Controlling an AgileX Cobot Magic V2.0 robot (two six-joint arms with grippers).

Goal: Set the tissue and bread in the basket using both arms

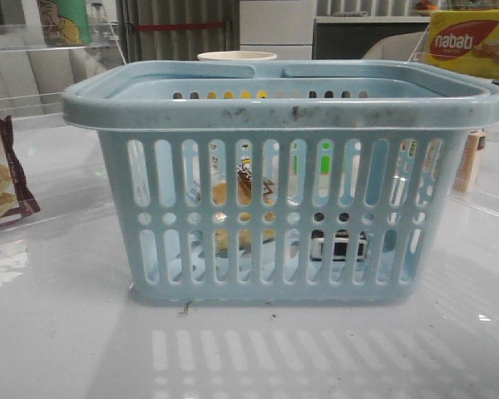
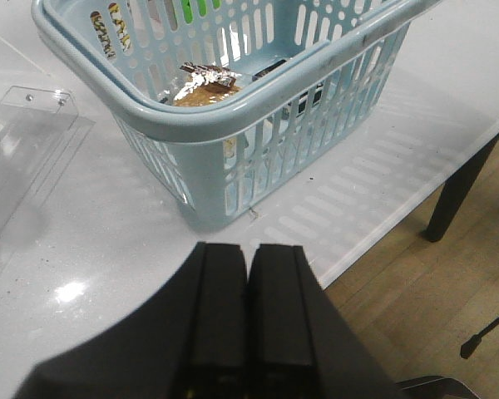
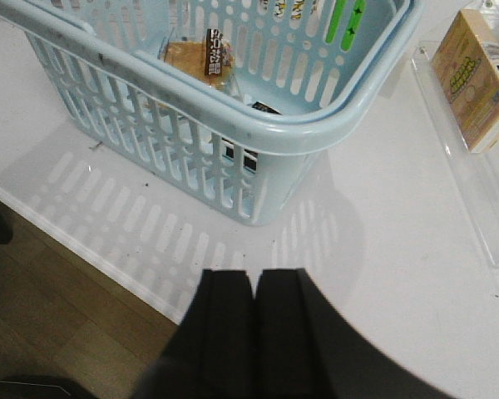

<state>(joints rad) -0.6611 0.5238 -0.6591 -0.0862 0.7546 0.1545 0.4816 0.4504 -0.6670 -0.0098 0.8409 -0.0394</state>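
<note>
The light-blue basket [image 1: 283,100] stands in the middle of the white table. The bread [image 1: 243,184] lies inside it at the left, a golden-brown loaf in a clear bag with a dark label; it also shows in the left wrist view [image 2: 204,87] and the right wrist view [image 3: 198,58]. The tissue [image 1: 339,245], a whitish pack with black markings, lies on the basket floor at the right, seen through the slots [image 3: 235,154]. My left gripper [image 2: 249,249] is shut and empty, held back from the basket [image 2: 191,125]. My right gripper [image 3: 252,276] is shut and empty, clear of the basket [image 3: 316,133].
A maroon-edged cracker packet [image 1: 0,179] lies at the left. A yellow nabati box [image 1: 470,41] stands at the back right. A small tan carton [image 3: 478,79] rests in a clear acrylic tray [image 3: 466,174]. Another clear tray [image 2: 21,158] sits left. The table's front edge [image 2: 416,199] is near.
</note>
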